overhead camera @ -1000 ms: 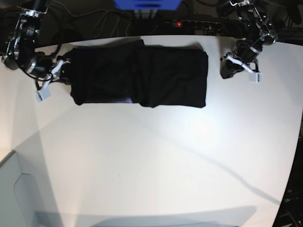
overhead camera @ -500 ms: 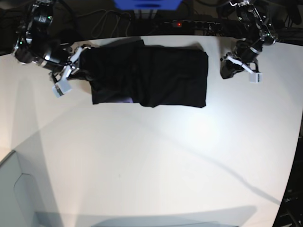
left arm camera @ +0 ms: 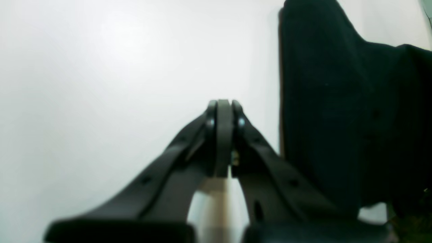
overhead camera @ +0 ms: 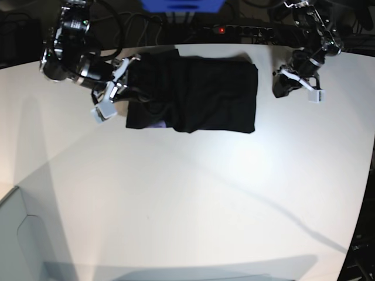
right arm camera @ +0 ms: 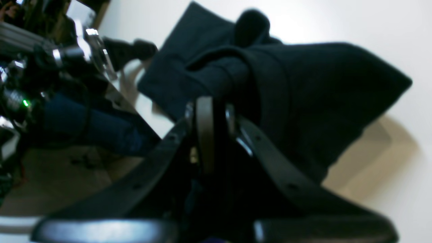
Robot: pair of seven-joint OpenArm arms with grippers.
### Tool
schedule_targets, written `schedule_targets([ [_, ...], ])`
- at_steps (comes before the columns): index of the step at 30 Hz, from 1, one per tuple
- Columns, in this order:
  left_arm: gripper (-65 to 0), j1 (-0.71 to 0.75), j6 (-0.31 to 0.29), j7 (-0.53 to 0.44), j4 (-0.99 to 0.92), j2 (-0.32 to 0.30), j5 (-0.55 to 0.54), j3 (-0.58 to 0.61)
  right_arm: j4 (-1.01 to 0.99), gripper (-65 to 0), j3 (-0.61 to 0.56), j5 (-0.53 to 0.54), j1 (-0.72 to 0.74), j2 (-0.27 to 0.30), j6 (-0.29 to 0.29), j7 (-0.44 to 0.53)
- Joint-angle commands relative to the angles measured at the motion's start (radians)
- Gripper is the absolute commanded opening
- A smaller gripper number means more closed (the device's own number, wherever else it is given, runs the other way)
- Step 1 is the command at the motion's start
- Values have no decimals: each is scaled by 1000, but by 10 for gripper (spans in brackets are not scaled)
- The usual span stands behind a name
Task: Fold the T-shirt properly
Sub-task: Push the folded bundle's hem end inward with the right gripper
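The black T-shirt [overhead camera: 199, 93] lies partly folded at the far side of the white table [overhead camera: 187, 199]. My right gripper [overhead camera: 126, 88] is shut on the shirt's left edge and holds it lifted over the rest of the cloth; in the right wrist view the black fabric [right arm camera: 297, 101] drapes from the closed jaws of that gripper [right arm camera: 206, 111]. My left gripper [overhead camera: 280, 86] is shut and empty, just right of the shirt's right edge. In the left wrist view this gripper [left arm camera: 222, 111] hovers over bare table, the shirt [left arm camera: 337, 111] beside it. The print is mostly hidden.
A power strip [overhead camera: 246, 29] and cables lie behind the table's far edge. A blue object [overhead camera: 181, 4] stands at the back centre. A grey box corner [overhead camera: 17, 240] is at the lower left.
My right gripper has carried the shirt's left edge to the right, over the cloth, so the shirt's left part is now doubled over. The left arm has not moved.
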Motion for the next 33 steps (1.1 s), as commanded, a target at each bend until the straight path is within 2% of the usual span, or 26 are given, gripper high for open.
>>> schedule_targets([
  [1,-650,10,13,42,-3,-8,60,-1,20,-650,1,60,14,-9,-14,25],
  [7,-650,11,13,42,-3,-8,60,-1,20,-650,6,237,42,-47,-14,31],
  [15,-650,10,13,42,-3,-8,60,-1,18,-650,1,252,53,-67,-15,32],
  [17,-650,10,13,42,-4,-8,62,-1,17,-650,0,247,53,-93,-15,28],
  [24,-650,-15,13,40,-4,21,186,-5,14,-650,-2,241,54,-96,-17,29],
  [29,-650,-35,13,40,-3,35,221,-2,14,-650,-60,146,94,-96,-81,32],
  [33,-650,-44,13,40,-3,36,221,-2,12,-650,-163,40,132,-104,-147,65],
])
